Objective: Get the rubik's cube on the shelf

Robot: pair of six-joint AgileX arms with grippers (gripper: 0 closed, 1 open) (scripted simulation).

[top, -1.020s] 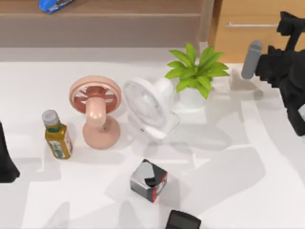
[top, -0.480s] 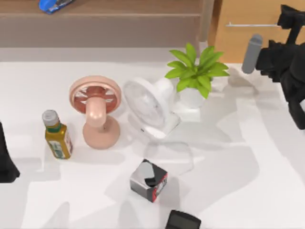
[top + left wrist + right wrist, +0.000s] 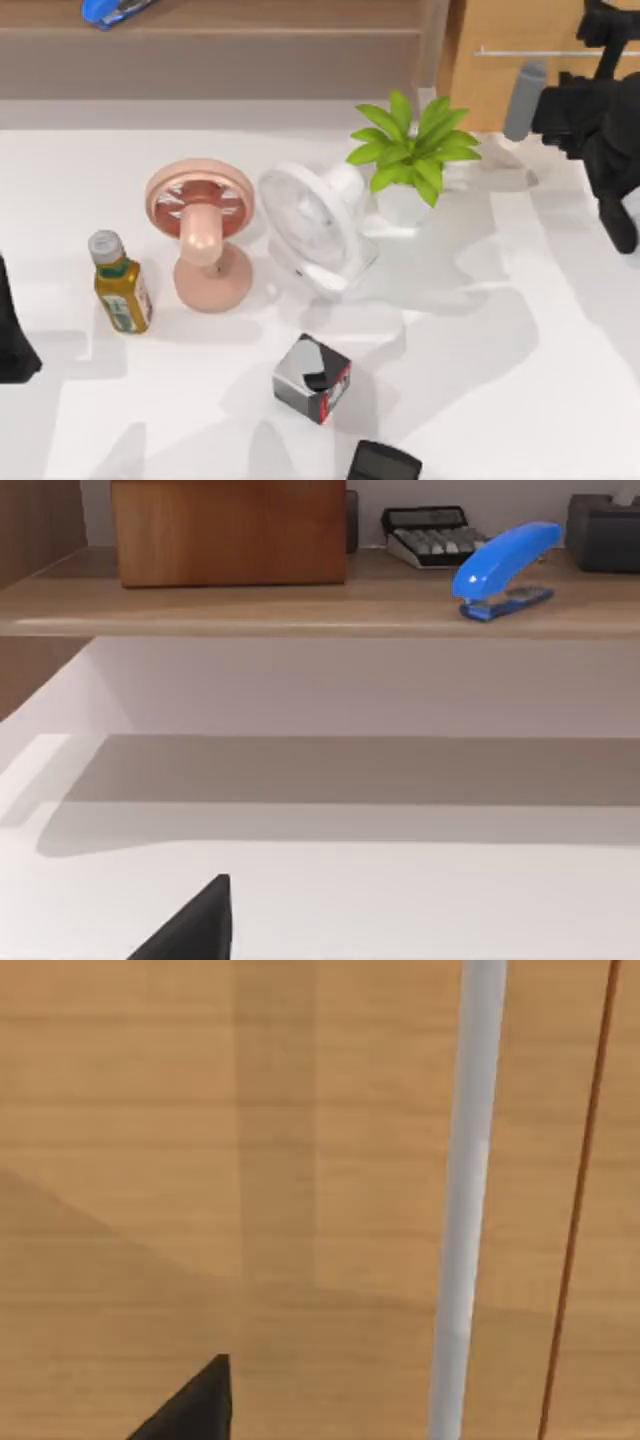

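1. Bench (image 3: 520,400): white, and it carries every loose item listed below except the stapler.
2. Shelf (image 3: 250,45): long brown ledge along the 12 o'clock edge of your top view, running from 10 to 1 o'clock.
3. Drawer cabinet (image 3: 500,85): orange-tan, at 1 o'clock, with a metal handle (image 3: 465,1200) that the right wrist view meets at close range.
4. Right arm (image 3: 600,130): raised at 2 o'clock, reaching in from the right edge, with the right tool (image 3: 605,30) facing the cabinet front. You cannot tell its state.
5. Left tool (image 3: 12,350): parked at the 9 o'clock edge and facing the shelf. You cannot tell its state either.
6. White fan (image 3: 315,235) and pink fan (image 3: 200,230): centre, side by side.
7. Potted plant (image 3: 410,150): 1 o'clock of the white fan.
8. Grey-black-red box (image 3: 312,378): 6 o'clock.
9. Bottle (image 3: 120,285): 9 o'clock.
10. Blue stapler (image 3: 505,565): on the shelf.
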